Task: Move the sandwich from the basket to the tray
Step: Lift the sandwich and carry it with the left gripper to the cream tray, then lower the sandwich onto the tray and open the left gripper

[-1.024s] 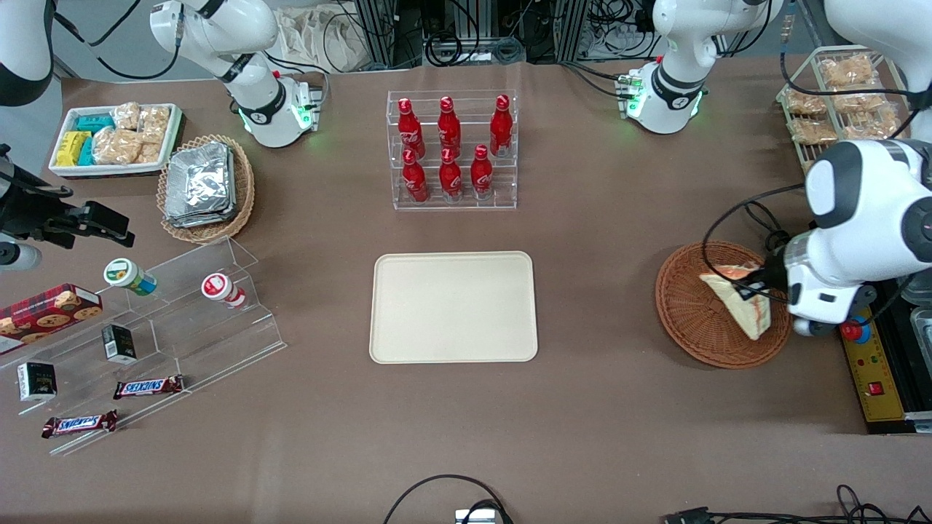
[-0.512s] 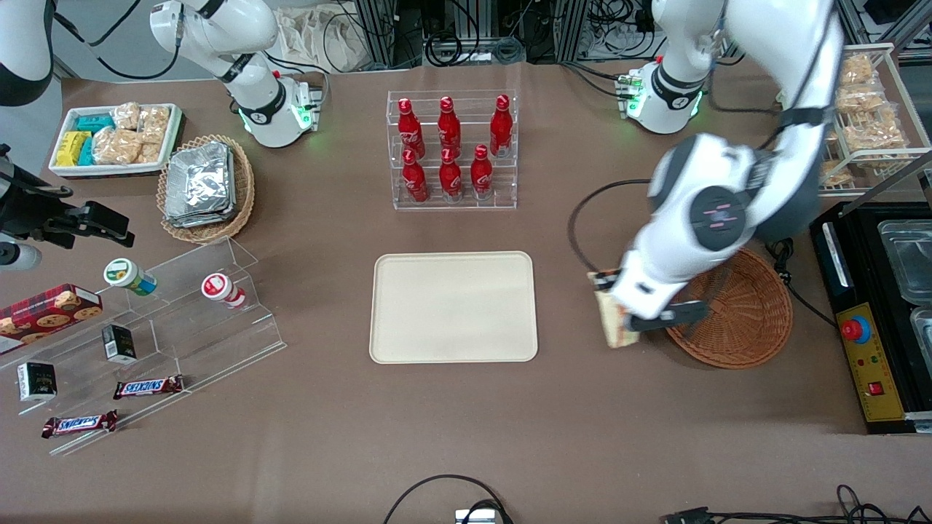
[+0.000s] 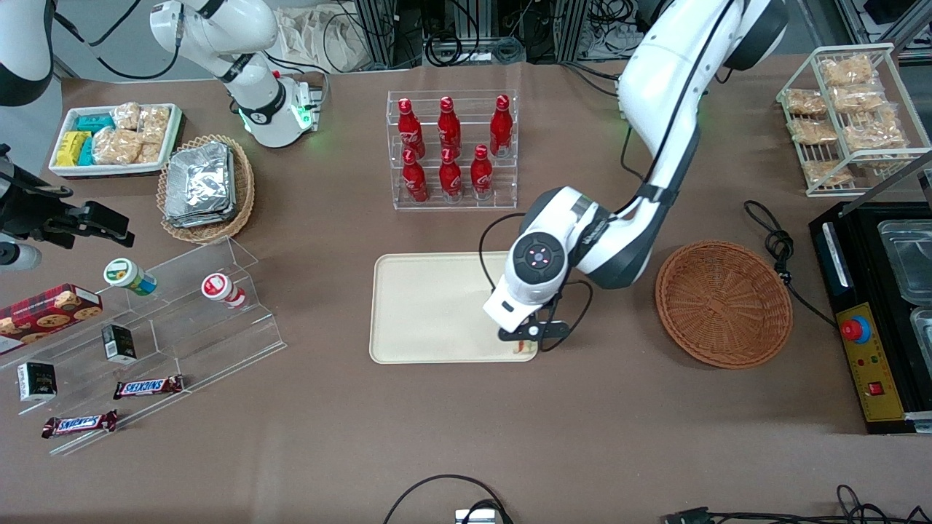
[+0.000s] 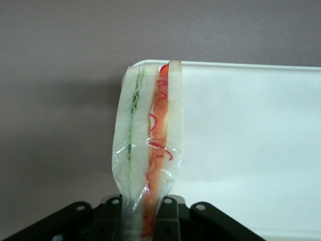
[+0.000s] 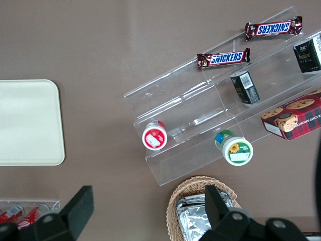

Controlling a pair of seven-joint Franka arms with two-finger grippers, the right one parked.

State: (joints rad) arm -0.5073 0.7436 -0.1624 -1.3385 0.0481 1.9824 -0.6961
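"SNICKERS" stands on two chocolate bars.

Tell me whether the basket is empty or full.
Empty: the basket shows only bare weave. The end effector holds the sandwich over the tray.

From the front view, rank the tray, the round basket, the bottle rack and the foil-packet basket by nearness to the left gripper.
The gripper, shut on the sandwich, hangs over the tray's near corner.
1. Tray: directly beneath.
2. Basket: beside the tray, toward the working arm's end.
3. Bottle rack: farther from the camera than the tray.
4. Foil-packet basket: toward the parked arm's end.
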